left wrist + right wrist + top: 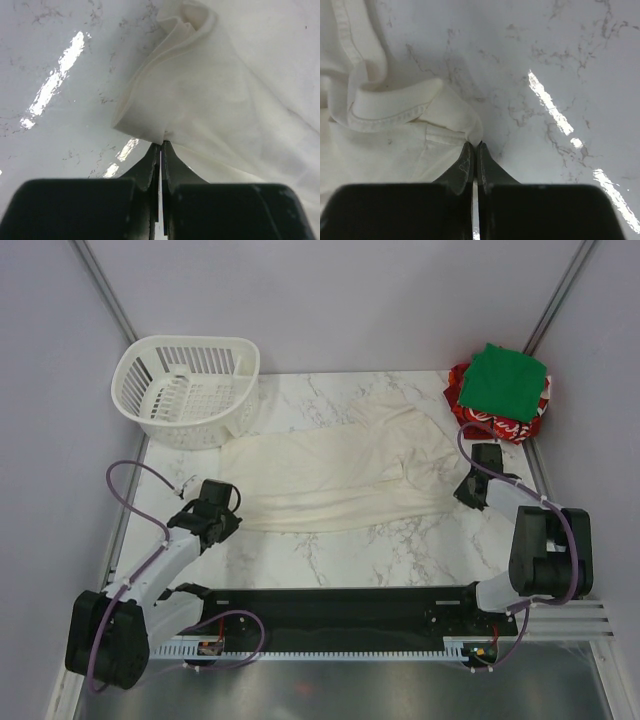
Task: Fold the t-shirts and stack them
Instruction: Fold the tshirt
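A cream t-shirt (335, 465) lies spread and rumpled across the marble table (330, 555). My left gripper (228, 518) is shut on the shirt's near left corner; in the left wrist view the cloth (200, 95) bunches at the closed fingertips (161, 144). My right gripper (465, 490) is shut on the shirt's right edge, where a hemmed fold (400, 112) pinches into the closed tips (474, 145). A folded green t-shirt (507, 380) lies on top of a red t-shirt with white lettering (490, 420) at the back right corner.
A white slotted plastic basket (185, 390) stands at the back left, its rim touching the cream shirt's far left part. Purple-grey walls close in the back and sides. A black rail (330, 600) runs along the near edge between the arm bases.
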### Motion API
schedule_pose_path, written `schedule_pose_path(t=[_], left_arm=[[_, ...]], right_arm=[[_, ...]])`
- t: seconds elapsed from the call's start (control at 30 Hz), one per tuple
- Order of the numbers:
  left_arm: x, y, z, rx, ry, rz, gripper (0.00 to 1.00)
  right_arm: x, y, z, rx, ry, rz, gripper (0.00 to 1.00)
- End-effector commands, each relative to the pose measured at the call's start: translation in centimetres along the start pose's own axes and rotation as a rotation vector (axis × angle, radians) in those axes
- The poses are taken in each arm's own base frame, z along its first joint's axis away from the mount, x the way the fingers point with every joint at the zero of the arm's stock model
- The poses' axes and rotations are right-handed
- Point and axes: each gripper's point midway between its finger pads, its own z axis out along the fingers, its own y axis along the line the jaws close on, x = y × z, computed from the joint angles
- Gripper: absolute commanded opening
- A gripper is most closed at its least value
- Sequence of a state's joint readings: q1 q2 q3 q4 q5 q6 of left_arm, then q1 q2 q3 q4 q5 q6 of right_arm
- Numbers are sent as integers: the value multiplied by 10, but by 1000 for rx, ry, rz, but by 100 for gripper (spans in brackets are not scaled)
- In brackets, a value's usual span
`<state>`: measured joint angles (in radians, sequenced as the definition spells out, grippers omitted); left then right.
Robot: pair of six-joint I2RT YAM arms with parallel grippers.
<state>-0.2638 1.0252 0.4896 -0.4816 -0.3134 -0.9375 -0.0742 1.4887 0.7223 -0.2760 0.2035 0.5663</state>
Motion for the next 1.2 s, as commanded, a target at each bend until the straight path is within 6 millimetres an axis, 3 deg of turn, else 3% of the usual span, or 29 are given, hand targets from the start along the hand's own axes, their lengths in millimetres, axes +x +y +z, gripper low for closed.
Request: schedule_pose_path(t=[0.0, 0.1, 0.27, 0.4, 0.47, 0.5, 0.6, 0.63, 0.67, 0.73, 0.77, 0.87, 0.9, 1.0, 1.07, 1.1, 1.13, 1.17], left_arm=[[-2, 16, -4, -48, -3, 46, 2], [5, 15, -8, -29, 37, 32, 2], [-7, 14, -14, -25, 26, 17, 2], [-5, 9, -24, -3, 56, 8, 2], [-4, 7, -29, 12, 67, -4, 2], [-3, 4, -32, 32, 76, -12, 2], [3, 2, -41, 61, 110, -22, 2], [3, -1, -45, 78, 118, -24, 3], [5, -3, -49, 95, 130, -19, 5], [-1, -20, -67, 184, 140, -3, 12], [0, -21, -75, 197, 158, 30, 28], [-15, -30, -97, 258, 125, 100, 67], [-16, -27, -101, 249, 122, 122, 71], [-36, -29, -114, 265, 50, 232, 77], [-51, -35, -125, 277, 9, 279, 77], [-52, -40, -128, 303, 10, 297, 77], [-57, -47, -131, 332, -8, 311, 77], [-58, -50, -130, 349, -12, 345, 76]], right_arm=[[5, -36, 6, 135, 20, 32, 0], [7, -51, -5, 169, -5, 58, 0], [-9, -78, -33, 180, -68, 171, 0], [-15, -76, -51, 116, -64, 234, 2], [-11, -67, -56, 65, -47, 243, 13], [-9, -66, -59, 54, -45, 247, 27], [-4, -71, -68, 68, -44, 247, 51], [-4, -73, -70, 73, -54, 253, 53], [-7, -74, -74, 70, -75, 263, 55], [-23, -75, -91, 57, -174, 307, 73], [-33, -73, -98, 34, -220, 320, 81], [-56, -58, -118, -57, -296, 318, 86], [-60, -52, -120, -85, -297, 306, 87], [-70, -16, -125, -265, -295, 271, 86], [-62, 21, -131, -400, -241, 203, 82], [-57, 36, -123, -413, -206, 153, 79], [-50, 68, -135, -472, -185, 57, 78], [-47, 76, -132, -447, -181, 21, 78]])
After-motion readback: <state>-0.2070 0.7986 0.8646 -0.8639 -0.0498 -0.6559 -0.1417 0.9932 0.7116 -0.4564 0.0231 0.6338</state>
